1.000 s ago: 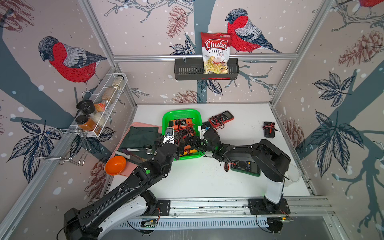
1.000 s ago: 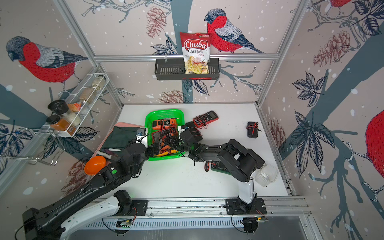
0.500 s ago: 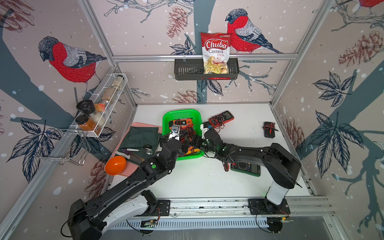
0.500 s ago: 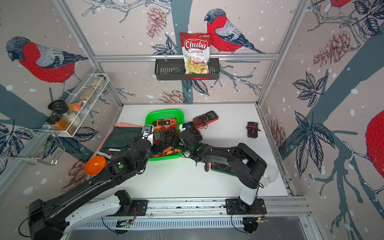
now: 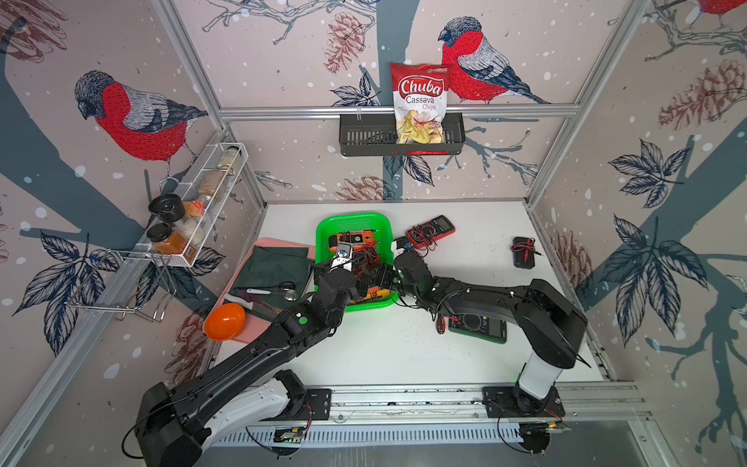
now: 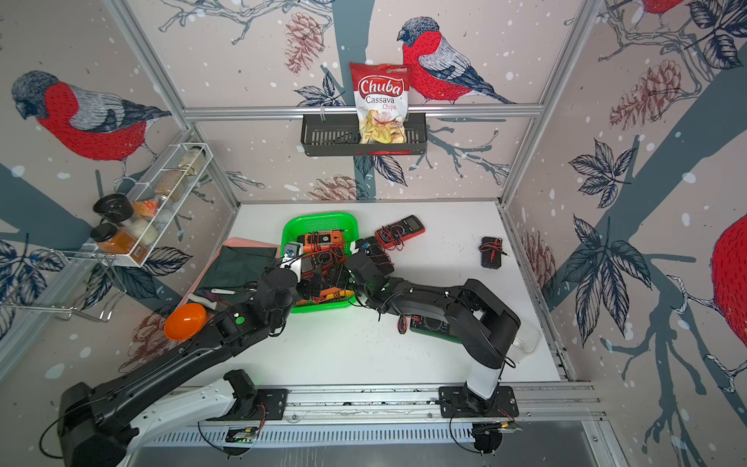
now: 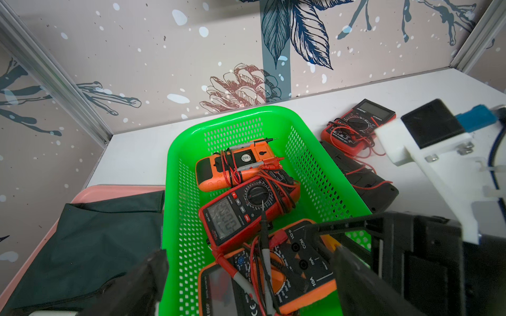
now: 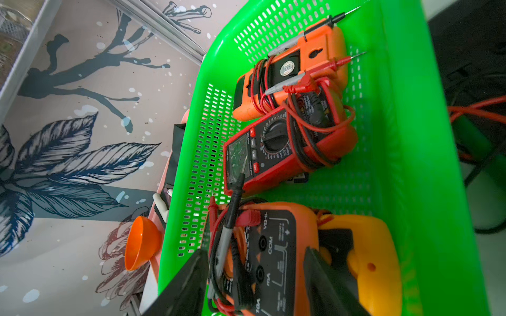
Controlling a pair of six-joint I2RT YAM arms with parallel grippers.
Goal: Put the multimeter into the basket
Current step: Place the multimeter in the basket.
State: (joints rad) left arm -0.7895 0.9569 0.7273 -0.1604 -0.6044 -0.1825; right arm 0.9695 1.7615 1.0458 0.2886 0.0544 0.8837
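Two hands work over the basket (image 5: 352, 216), shown in both top views and from each wrist. The right hand (image 8: 256, 251) hangs low inside the basket. Its fingers (image 8: 186, 281) stand apart, one on each side of the multimeter (image 8: 276, 240). This is an orange unit with a black face, lying flat on the mesh bottom directly under the hand, in the end of the basket nearest it. Red and black leads (image 8: 227, 246) are bunched between the fingers, and it cannot be told whether the fingers press on the case. A yellow casing (image 8: 367, 246) touches the multimeter on the outer side of one finger. Ahead of the fingertips lies a red meter (image 8: 273, 147) with a black probe (image 8: 236, 191) resting across its display. Beyond that, at the end farthest from the hand, an orange meter (image 8: 290, 71) lies face down with leads wound round it. The left hand (image 7: 250, 251) hovers above the multimeter's end, released, its fingers spread wide. Outside the basket, just beside the right hand's wrist, a second red meter (image 5: 431, 230) lies on the tabletop (image 5: 384, 356), and a green meter (image 5: 481, 328) lies under the right forearm. Beside the left hand, on the side away from the right hand, a pink tray (image 5: 279, 242) carries dark cloth (image 5: 275, 263).
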